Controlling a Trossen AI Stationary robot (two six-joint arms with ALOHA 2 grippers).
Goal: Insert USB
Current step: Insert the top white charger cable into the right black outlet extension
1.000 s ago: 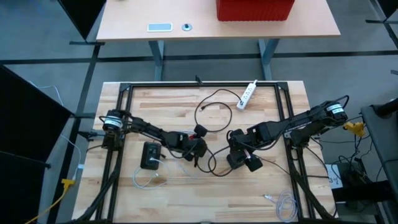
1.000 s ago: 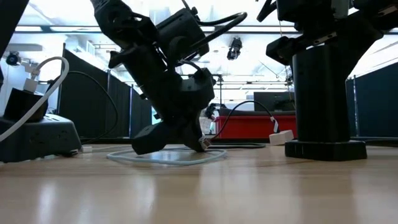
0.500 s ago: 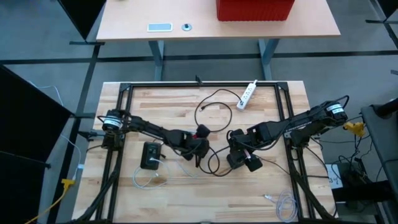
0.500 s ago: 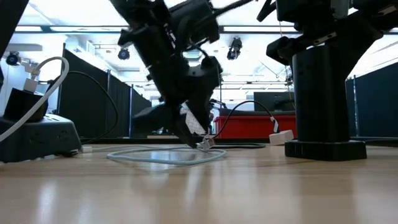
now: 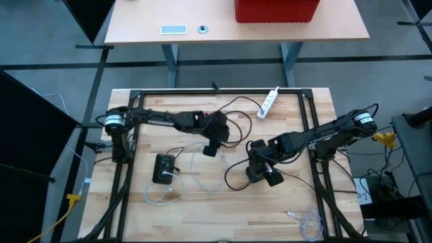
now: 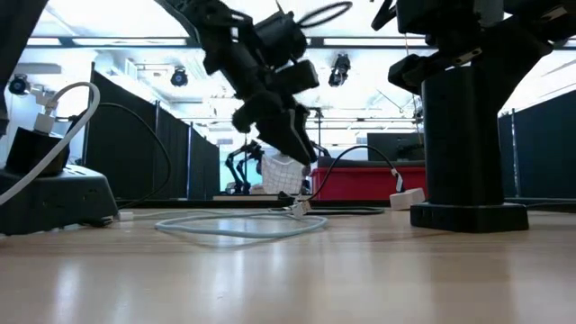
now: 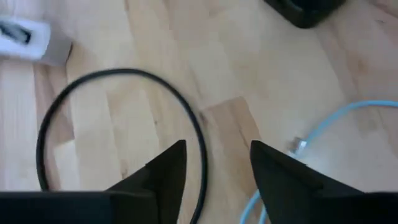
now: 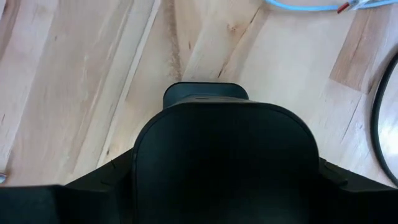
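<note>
In the high view the left claw (image 5: 210, 150) hangs near the middle of the wooden surface (image 5: 297, 202), above and a little right of the black charger box (image 5: 163, 167) that lies in the lower left part. In its wrist view the two fingers (image 7: 163, 168) stand apart with only bare wood and a black cable (image 7: 124, 78) between them, so it is open and has hold of nothing. The light blue USB cable (image 5: 196, 177) lies loose on the surface below this claw, and its small metal plug (image 7: 298, 147) rests flat on the wood, just beside the right finger in the wrist picture (it touches nothing). In the low view the same plug (image 6: 297, 207) lies at the end of the pale loop, under the raised arm. The right claw (image 5: 264, 175) sits right of centre in the high view, its fingers closed around a black block (image 8: 214, 149) that stands on the surface. A white power strip (image 5: 268, 101) lies near the upper edge.
</note>
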